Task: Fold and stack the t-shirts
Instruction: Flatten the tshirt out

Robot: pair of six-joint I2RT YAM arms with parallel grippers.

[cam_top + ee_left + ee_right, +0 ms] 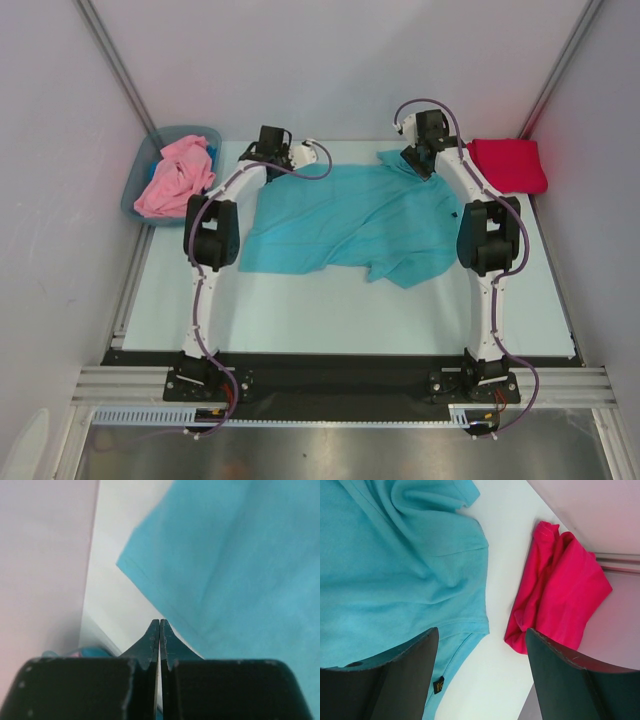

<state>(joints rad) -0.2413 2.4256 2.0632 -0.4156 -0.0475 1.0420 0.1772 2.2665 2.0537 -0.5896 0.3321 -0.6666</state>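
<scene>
Teal t-shirt (340,220): lies spread at the centre of the table (330,310), mostly flat, with rumpled sleeves at its 3 o'clock end.
Long axis: runs 9 o'clock to 3 o'clock in the top view; hem towards 9, neck and sleeves towards 3.
Red t-shirt (508,165): folded at about 2 o'clock, just beyond the teal sleeve, apart from it.
Pink t-shirt (172,180): heaped in the bin (190,131) at 10 o'clock, not yet folded.
Left gripper (159,630): fingers pressed together, pinching nothing, beside the teal hem corner.
Right gripper (482,645): fingers spread wide, empty, above the teal neck edge.
Risk, left: going down closed, it would likely shove the hem corner into a crease instead of gripping it.
Risk, right: the bunched sleeve may be caught with the shoulder, skewing the fold.
Risk, neighbour: a wide swing towards 2 o'clock could nudge the red t-shirt.
</scene>
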